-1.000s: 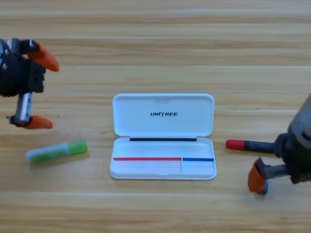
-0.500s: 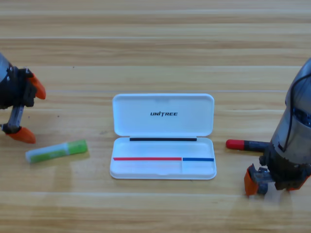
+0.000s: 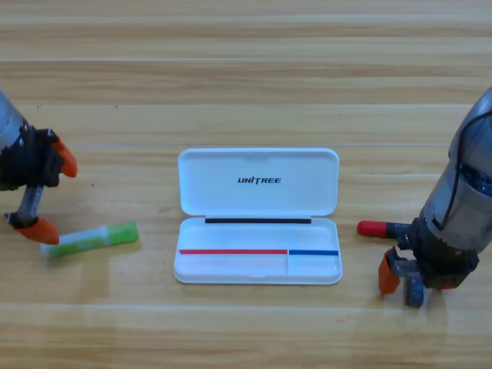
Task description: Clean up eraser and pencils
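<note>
The lime-green pencil (image 3: 94, 237) lies on the table at the left, pale end pointing left. My left gripper (image 3: 51, 194) stands open just above that end, its lower jaw tip touching or just over it. The black pencil (image 3: 383, 229) lies right of the case. Only its red cap and a short piece of barrel show; the right arm hides the rest. My right gripper (image 3: 415, 283) points down in front of it, open. The small dark eraser (image 3: 415, 294) sits between its jaws, a small gap away from the left one.
The white UNITREE case (image 3: 257, 165) lies open in the middle, lid back and tray toward the front. The bulky right arm (image 3: 465, 200) stands over the table's right edge.
The left gripper has come down and a little left, reaching the green pencil's pale end. The right arm has swung upright over the eraser, its left jaw shifting left.
</note>
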Available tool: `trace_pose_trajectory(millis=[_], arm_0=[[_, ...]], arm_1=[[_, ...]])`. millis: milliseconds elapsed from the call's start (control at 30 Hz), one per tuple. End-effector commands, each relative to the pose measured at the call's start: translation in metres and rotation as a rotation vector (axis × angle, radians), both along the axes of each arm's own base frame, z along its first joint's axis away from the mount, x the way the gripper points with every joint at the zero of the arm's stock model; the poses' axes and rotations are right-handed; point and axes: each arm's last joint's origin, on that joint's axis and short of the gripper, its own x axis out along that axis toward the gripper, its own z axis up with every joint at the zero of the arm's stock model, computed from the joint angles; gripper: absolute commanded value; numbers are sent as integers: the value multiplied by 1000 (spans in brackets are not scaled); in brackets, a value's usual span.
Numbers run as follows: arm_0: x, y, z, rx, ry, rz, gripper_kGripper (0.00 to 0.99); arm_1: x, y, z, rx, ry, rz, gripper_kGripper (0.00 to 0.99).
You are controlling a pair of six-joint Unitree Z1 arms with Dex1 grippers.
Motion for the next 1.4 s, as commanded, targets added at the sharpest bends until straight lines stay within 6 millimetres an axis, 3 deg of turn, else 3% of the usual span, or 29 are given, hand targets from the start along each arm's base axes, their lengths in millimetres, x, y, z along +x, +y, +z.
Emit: trace_pose_trajectory(millis=[33, 200, 300, 433, 533, 600, 800, 933, 1133, 1233, 1400], arm_0=[[0, 5, -16, 7, 48, 6, 985], [0, 7, -17, 3, 53, 9, 983], [0, 7, -17, -2, 57, 9, 983], [0, 7, -19, -7, 65, 10, 974], [1, 7, -22, -7, 67, 13, 966], [2, 6, -25, -7, 71, 17, 959], [7, 4, -35, 0, 96, 23, 950], [12, 2, -44, 4, 115, 28, 933], [22, -2, -55, 16, 136, 65, 933], [27, -3, -59, 21, 145, 100, 934], [31, -14, -63, 15, 154, 117, 934]], arm_1=[[8, -5, -42, -71, 84, -31, 727], [5, -8, -46, -82, 105, -30, 724], [3, -12, -50, -88, 127, -30, 364], [1, -14, -52, -97, 136, -32, 189], [-1, -16, -53, -101, 150, -31, 155], [-1, -16, -52, -110, 158, -30, 23], [-1, -16, -44, -126, 181, 30, 0], [4, -4, -8, -115, 168, 213, 0], [23, 20, 61, -104, 23, 547, 0], [21, 33, 74, -63, 85, 958, 0], [19, 49, 71, -55, 121, 1281, 0]])
